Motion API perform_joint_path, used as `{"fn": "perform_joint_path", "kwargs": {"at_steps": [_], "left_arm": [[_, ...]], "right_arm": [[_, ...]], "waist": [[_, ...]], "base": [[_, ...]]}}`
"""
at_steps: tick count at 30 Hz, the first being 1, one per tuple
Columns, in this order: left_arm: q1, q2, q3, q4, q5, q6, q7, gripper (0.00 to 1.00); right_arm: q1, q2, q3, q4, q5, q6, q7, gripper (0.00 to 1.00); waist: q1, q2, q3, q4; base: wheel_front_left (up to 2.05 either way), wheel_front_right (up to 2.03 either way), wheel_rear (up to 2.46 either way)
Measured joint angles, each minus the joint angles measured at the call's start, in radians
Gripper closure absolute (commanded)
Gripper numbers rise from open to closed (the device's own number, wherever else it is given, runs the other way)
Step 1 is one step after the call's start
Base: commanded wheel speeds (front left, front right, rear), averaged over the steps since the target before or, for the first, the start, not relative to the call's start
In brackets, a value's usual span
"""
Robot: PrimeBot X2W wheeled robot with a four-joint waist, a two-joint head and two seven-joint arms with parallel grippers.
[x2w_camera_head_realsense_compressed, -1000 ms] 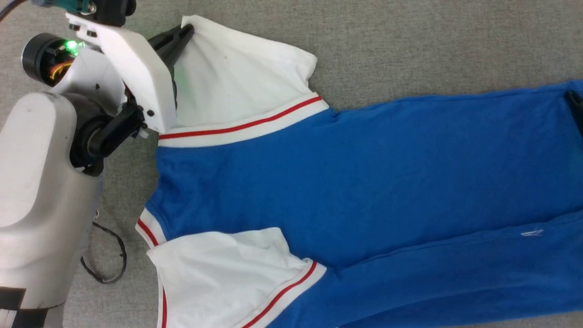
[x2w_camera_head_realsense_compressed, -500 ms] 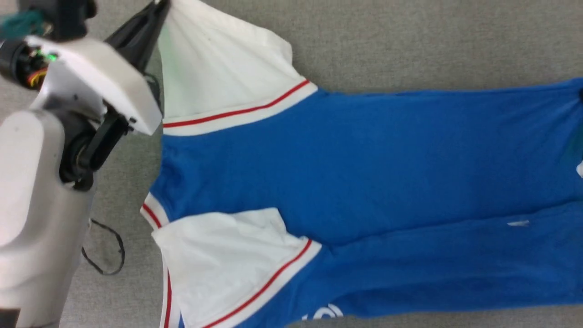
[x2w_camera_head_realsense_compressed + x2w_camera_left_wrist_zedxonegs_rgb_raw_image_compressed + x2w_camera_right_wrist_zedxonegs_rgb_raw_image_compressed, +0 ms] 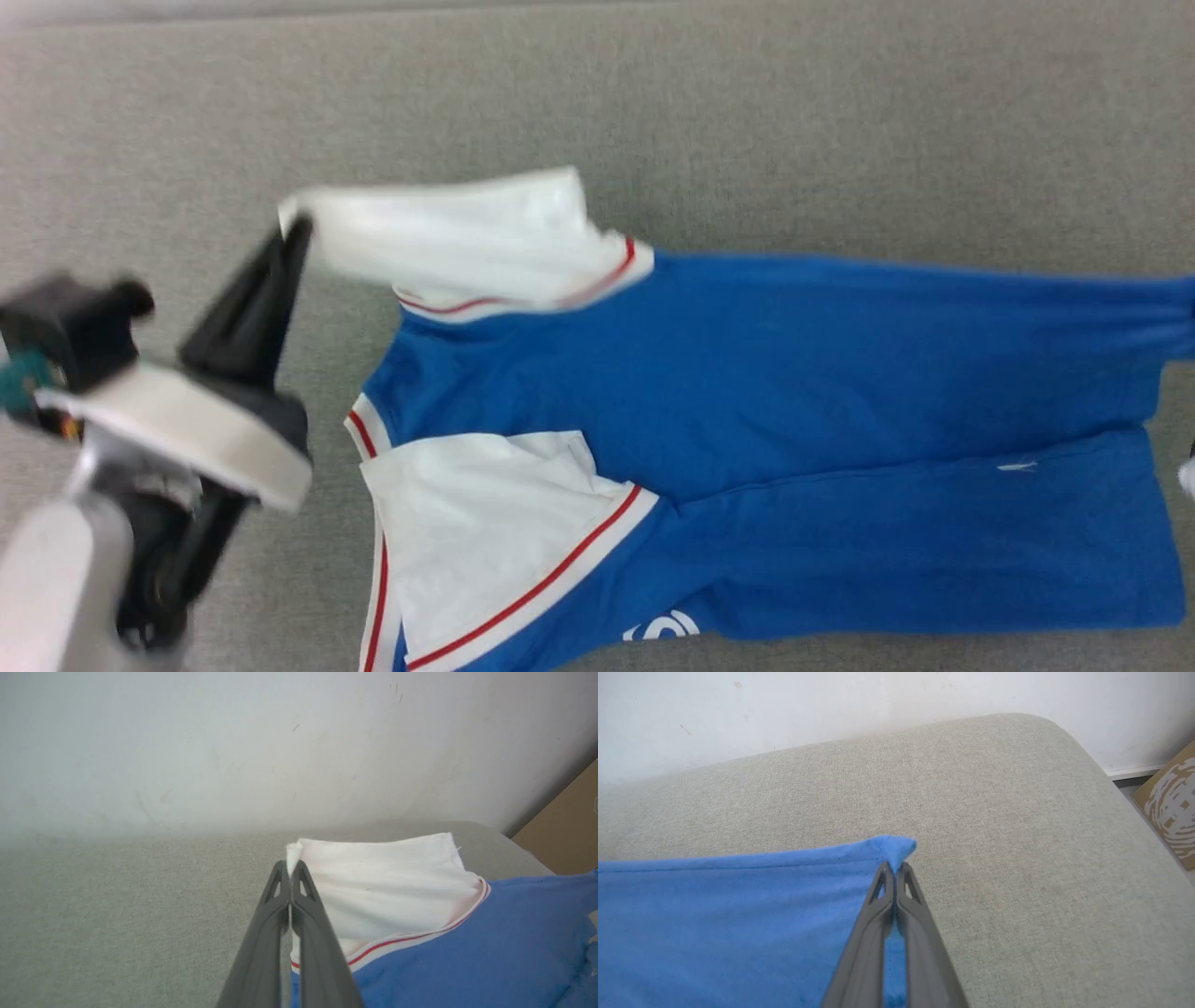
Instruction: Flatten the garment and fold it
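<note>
Left hand (image 3: pixel 299 224) was clamped on the cuff corner of the far white sleeve (image 3: pixel 467 238). In the left wrist view, both fingers (image 3: pixel 261 952) were pressed together with a nub of white cloth poking out past the tips. The sleeve was stretched out leftward from the shoulder seam, and its red-and-white trim (image 3: pixel 597 280) was bunched.

Right hand (image 3: pixel 895 868) was closed on a blue corner of the garment (image 3: pixel 794 373), with the fabric tip showing just past the fingertips and the blue edge running taut to the left from there.

The garment lay lengthwise on the grey fabric surface (image 3: pixel 747 121), sleeves at the left and body running right. The blue body was mostly flat, with one long crease (image 3: pixel 887 471) along the near half. The near sleeve (image 3: pixel 485 532) rested flat but wrinkled. A bit of white lettering (image 3: pixel 663 627) showed at the near edge, unreadable.

A white wall (image 3: pixel 784 700) stood behind the far edge of the surface, and a cardboard box (image 3: pixel 1171 807) sat past the rounded right corner.
</note>
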Motion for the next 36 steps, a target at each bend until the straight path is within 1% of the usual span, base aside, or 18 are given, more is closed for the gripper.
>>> {"fn": "perform_joint_path", "kwargs": {"at_steps": [4, 9, 13, 19, 24, 25, 26, 28, 32, 34, 36], "left_arm": [[0.131, -0.002, -0.002, -0.037, -0.001, 0.016, -0.016, 1.00], [0.242, -0.028, -0.002, -0.050, -0.040, 0.029, -0.042, 1.00], [0.316, -0.032, -0.010, -0.040, -0.046, 0.034, -0.044, 1.00], [0.376, -0.033, -0.058, 0.003, -0.046, 0.043, -0.007, 1.00], [0.378, -0.044, -0.098, 0.079, -0.016, 0.043, -0.012, 1.00], [0.375, -0.052, -0.104, 0.094, -0.016, 0.043, -0.014, 0.87], [0.373, -0.057, -0.110, 0.108, -0.015, 0.043, -0.015, 0.62], [0.370, -0.064, -0.119, 0.132, -0.014, 0.043, -0.016, 0.00], [0.367, -0.084, -0.109, 0.144, -0.018, 0.052, -0.040, 0.00], [0.368, -0.103, -0.080, 0.128, -0.044, 0.063, -0.067, 0.00], [0.373, -0.121, -0.033, 0.091, -0.062, 0.086, -0.115, 0.00]], "right_arm": [[0.072, 0.037, -0.023, -0.005, 0.017, 0.000, -0.023, 1.00], [0.147, 0.078, -0.047, -0.001, 0.025, 0.000, -0.042, 1.00], [0.203, 0.090, -0.049, 0.015, 0.022, 0.000, -0.052, 1.00], [0.234, 0.101, 0.002, 0.054, 0.012, 0.000, -0.058, 1.00], [0.234, 0.101, 0.029, 0.088, 0.003, 0.000, -0.056, 1.00], [0.234, 0.101, 0.027, 0.097, -0.001, 0.000, -0.054, 0.68], [0.234, 0.102, 0.026, 0.107, -0.006, 0.000, -0.045, 0.00], [0.234, 0.104, 0.017, 0.121, -0.012, 0.000, -0.030, 0.00], [0.234, 0.106, -0.003, 0.108, 0.001, 0.000, -0.003, 0.00], [0.235, 0.112, -0.031, 0.080, 0.027, 0.000, 0.014, 0.00], [0.239, 0.117, -0.062, 0.045, 0.048, 0.000, 0.025, 0.00]], "waist": [[-0.0001, 0.0000, -0.040, 0.008], [-0.0001, 0.0000, -0.077, 0.020], [0.0000, 0.0000, -0.096, 0.028], [0.0000, 0.0000, -0.123, 0.025], [0.0001, 0.0000, -0.141, 0.015], [0.0001, 0.0000, -0.144, 0.013], [0.0001, 0.0000, -0.147, 0.012], [0.0001, 0.0000, -0.153, 0.010], [0.0001, 0.0000, -0.163, 0.006], [0.0001, -0.0001, -0.166, 0.004], [0.0001, -0.0001, -0.168, 0.001]], "base": [[0.00, 0.00, 0.00], [0.00, 0.00, 0.00], [0.00, 0.00, 0.00], [0.00, 0.00, 0.00], [0.00, 0.00, 0.00], [0.00, 0.00, 0.00], [0.00, 0.00, 0.00], [0.00, 0.00, 0.00], [0.00, 0.00, 0.00], [0.00, 0.00, 0.00], [0.00, 0.00, 0.00]]}}
